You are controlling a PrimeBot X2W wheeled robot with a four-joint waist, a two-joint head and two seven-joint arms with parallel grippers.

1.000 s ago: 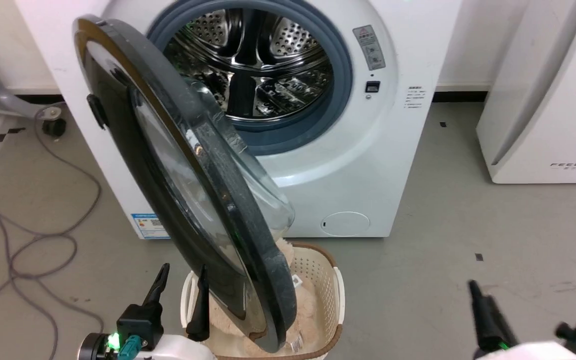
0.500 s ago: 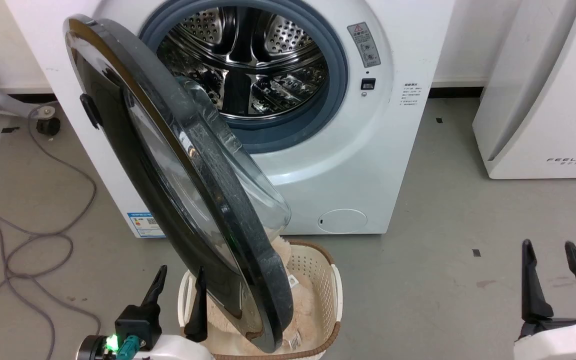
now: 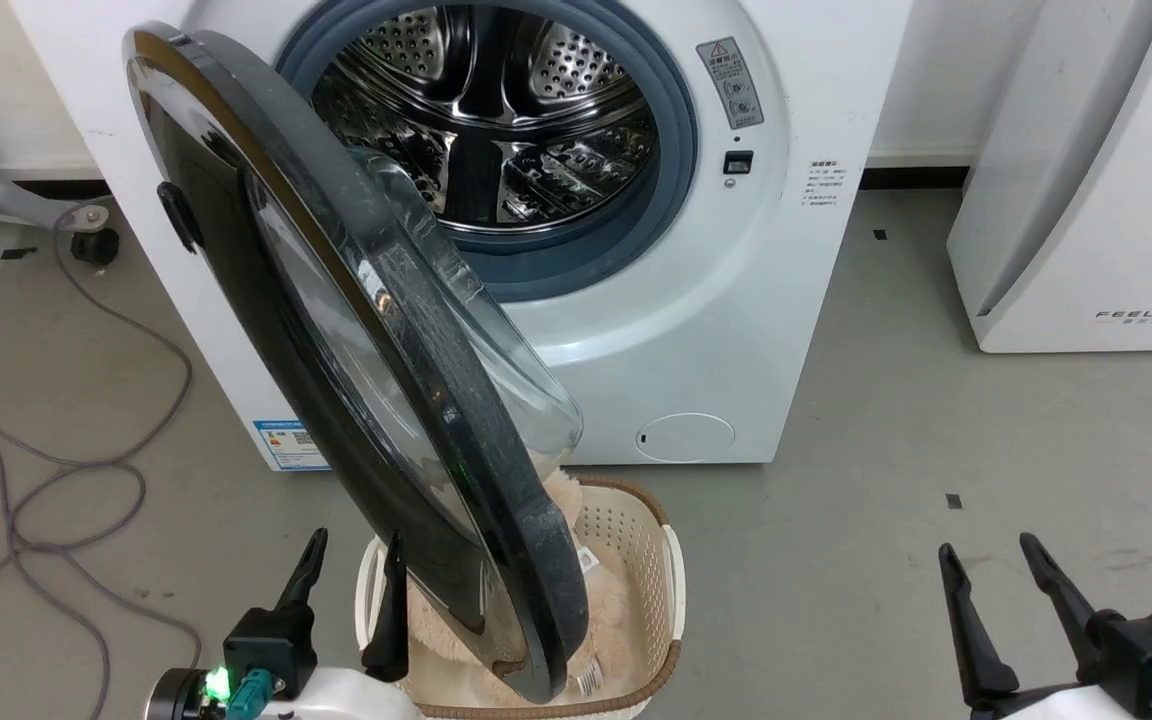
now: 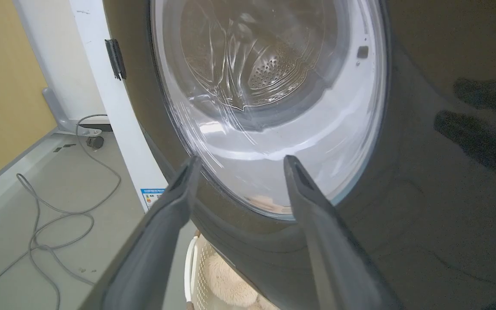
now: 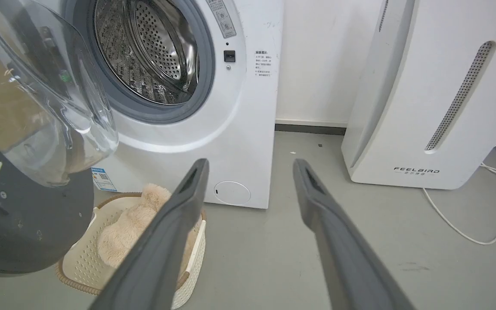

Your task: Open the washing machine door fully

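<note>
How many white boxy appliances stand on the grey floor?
2: the white front-loading washing machine in the middle and the white FEELBIRD appliance to its right. More may stand outside view.

Grey floor [image 3: 886, 400] with black tape marks [image 3: 953, 500]; white wall [image 3: 946, 90] and dark skirting [image 3: 921, 180] beyond the right tool [image 3: 986, 545]; grey cable [image 3: 187, 375] loops left of the left tool [image 3: 357, 535].

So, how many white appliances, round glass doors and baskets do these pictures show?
White appliances: 2, the washing machine and the FEELBIRD appliance
Round glass doors: 1, the washing machine door
Baskets: 1, the laundry basket
Total: 4
</note>
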